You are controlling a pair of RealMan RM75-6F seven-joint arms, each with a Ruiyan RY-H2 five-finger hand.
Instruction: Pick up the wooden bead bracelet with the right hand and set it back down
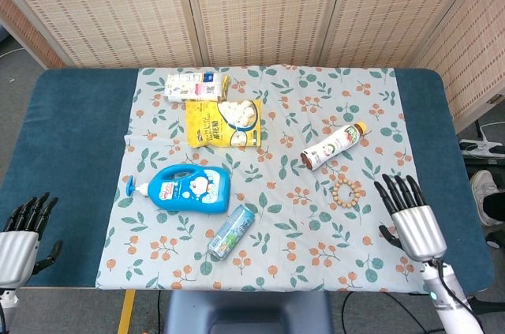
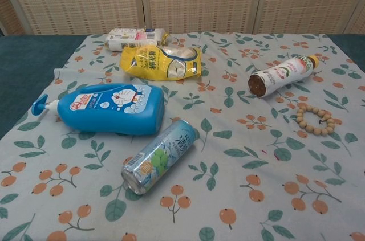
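Observation:
The wooden bead bracelet (image 1: pixel 346 191) (image 2: pixel 314 119) lies flat on the floral cloth, a ring of pale beads just below the lying drink bottle. My right hand (image 1: pixel 411 215) hovers to the right of it, clear of the beads, fingers spread and holding nothing; the chest view does not show it. My left hand (image 1: pixel 22 231) hovers over the table's front left corner, fingers apart and empty.
A drink bottle (image 1: pixel 333 145) lies above the bracelet. On the cloth also lie a blue detergent bottle (image 1: pixel 188 189), a can (image 1: pixel 231 232), a yellow snack bag (image 1: pixel 223 122) and a white packet (image 1: pixel 192 86). Blue table (image 1: pixel 71 129) flanks the cloth.

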